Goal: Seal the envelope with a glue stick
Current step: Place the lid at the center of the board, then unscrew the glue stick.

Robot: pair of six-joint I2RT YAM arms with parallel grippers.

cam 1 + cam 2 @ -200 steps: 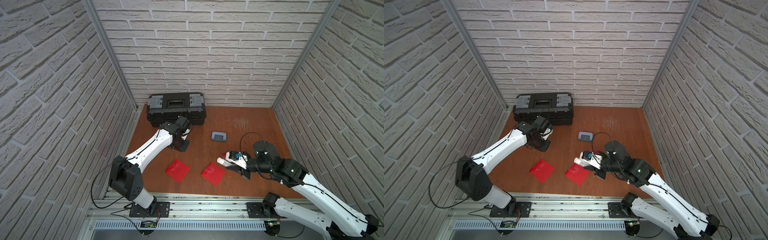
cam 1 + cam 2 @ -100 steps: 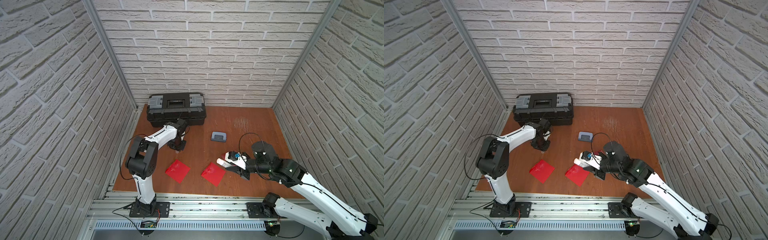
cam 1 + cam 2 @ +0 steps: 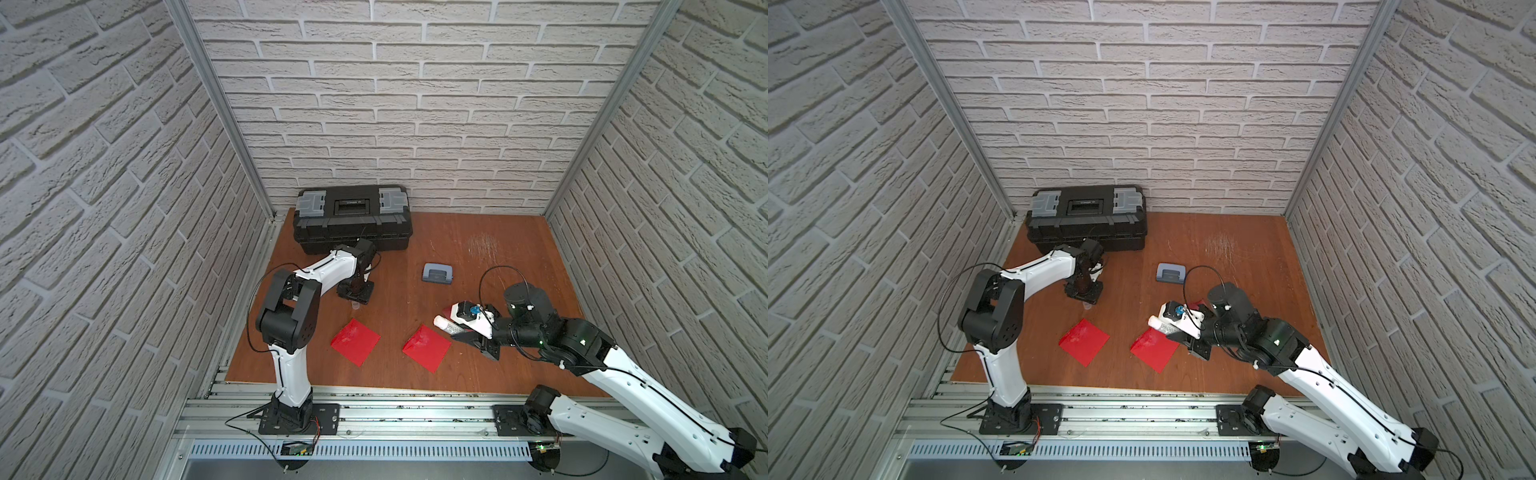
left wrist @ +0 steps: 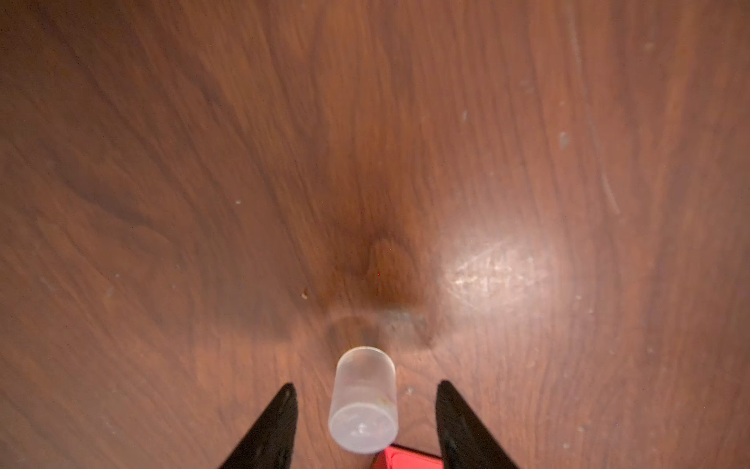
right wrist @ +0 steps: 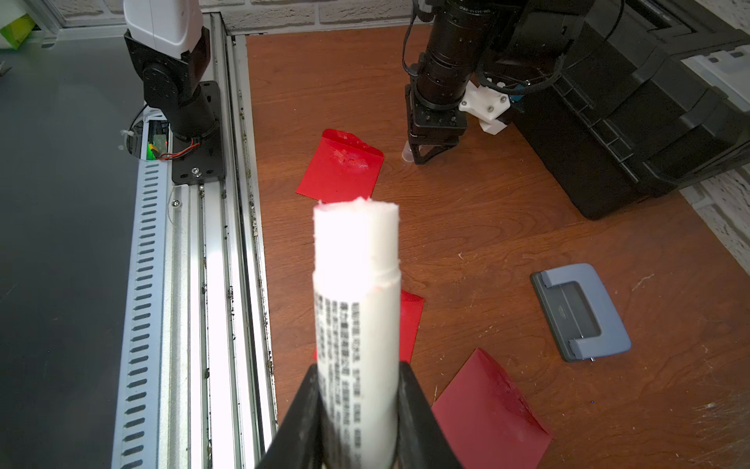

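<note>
- Black toolbox (image 3: 352, 224): against the back wall, left side.
- Left gripper (image 3: 355, 299): fingers spread, gripping nothing.
- Clear cap (image 4: 362, 400): on the table (image 3: 478, 232), between the left fingers and touching neither.
- Red envelope (image 3: 355, 341): flat, near the cap.
- Second red envelope (image 3: 427, 347): flat, centre.
- Hole punch (image 3: 436, 274): grey-blue, farther back.
- Glue stick (image 5: 357, 284): uncapped, with its tip near the second envelope's corner.
- Right gripper (image 5: 359, 369): clamped on the glue stick's barrel.

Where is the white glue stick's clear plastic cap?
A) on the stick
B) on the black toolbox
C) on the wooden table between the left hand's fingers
C: the clear plastic cap sits on the wooden table between the left hand's parted fingers; the white glue stick's tip is bare.
</note>
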